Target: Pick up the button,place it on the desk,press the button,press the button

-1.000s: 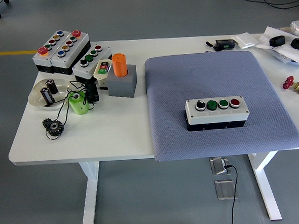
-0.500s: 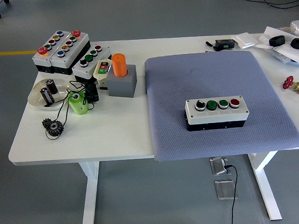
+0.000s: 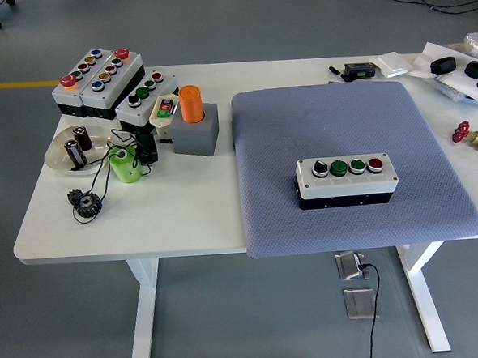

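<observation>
Grey-blue padded mat [image 3: 332, 108] covers the worktop's [image 3: 184, 215] right half; the four-button control box [image 3: 347, 180] sits near the mat's front edge. Rigid, boxy and probably light, it suits a grip across its long sides. A robot fingertip is visible at the right edge.

A white button box [image 3: 347, 180] with a black base is seen lying flat on a grey-blue pad [image 3: 333, 124] on the counter [image 3: 184, 215], toward the pad's near edge. Four buttons are set in a row on its top: one black-and-white, two green, one red.
</observation>
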